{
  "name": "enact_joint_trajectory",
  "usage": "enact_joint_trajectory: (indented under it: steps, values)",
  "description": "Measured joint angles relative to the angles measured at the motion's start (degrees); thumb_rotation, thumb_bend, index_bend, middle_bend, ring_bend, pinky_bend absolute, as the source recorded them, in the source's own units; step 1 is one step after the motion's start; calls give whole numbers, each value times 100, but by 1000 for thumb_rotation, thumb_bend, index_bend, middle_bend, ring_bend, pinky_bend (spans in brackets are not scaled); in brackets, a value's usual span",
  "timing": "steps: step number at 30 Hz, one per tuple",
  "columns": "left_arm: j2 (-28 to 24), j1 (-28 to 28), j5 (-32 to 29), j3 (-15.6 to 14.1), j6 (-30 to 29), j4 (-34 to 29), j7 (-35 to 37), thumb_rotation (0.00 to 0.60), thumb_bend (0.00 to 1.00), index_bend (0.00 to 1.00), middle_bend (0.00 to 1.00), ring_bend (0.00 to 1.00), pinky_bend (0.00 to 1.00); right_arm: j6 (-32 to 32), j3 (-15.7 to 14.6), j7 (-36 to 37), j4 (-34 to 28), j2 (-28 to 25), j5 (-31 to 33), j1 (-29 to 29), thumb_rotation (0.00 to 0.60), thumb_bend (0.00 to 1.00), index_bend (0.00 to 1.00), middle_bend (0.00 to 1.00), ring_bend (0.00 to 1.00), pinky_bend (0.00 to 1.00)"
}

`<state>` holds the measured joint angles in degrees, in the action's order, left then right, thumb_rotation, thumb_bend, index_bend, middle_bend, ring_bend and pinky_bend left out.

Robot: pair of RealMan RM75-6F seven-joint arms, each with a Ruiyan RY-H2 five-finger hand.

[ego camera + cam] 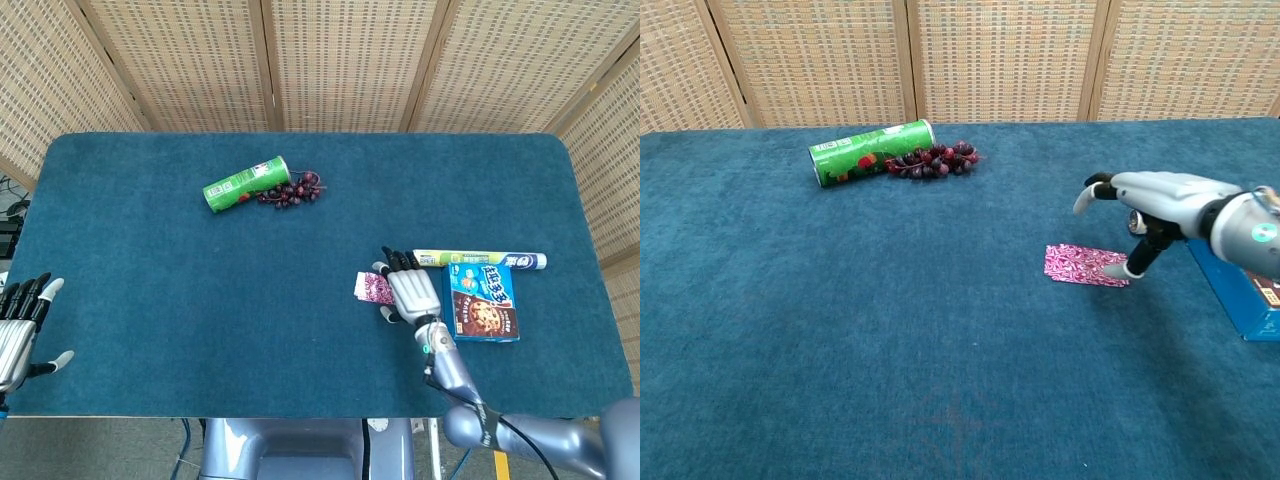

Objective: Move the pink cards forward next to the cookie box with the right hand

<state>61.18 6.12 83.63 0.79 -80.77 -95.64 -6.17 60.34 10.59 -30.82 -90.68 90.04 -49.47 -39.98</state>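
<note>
The pink cards [371,289] [1083,265] lie flat on the blue table cloth, left of the cookie box [482,302] [1246,297], with a gap between them. My right hand [408,291] [1155,200] hovers over the cards' right end, between cards and box. Its fingers are spread and raised, and only the thumb tip reaches down to the cards' right edge. It holds nothing. My left hand [20,326] hovers open above the table's near left corner, seen only in the head view.
A green chips can [245,183] [872,152] and a bunch of dark grapes [292,190] [933,160] lie at the far middle-left. A long tube [480,259] lies just beyond the cookie box. Wicker screens stand behind the table.
</note>
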Motion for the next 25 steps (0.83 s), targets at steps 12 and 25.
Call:
enact_joint_trajectory:
  steps: [12,25]
  values:
    - [73,-37,10,20,-108,38,-75,600,7,0,0,0,0,2087,-1082,2181,46,-1045,-3232,1618,600,71,7,0,0,0]
    - [183,-72,-35,73,-222,92,-200,600,7,0,0,0,0,2750,-1470,2610,713,-1302,-3750,2559,600,0,0,0,0,0]
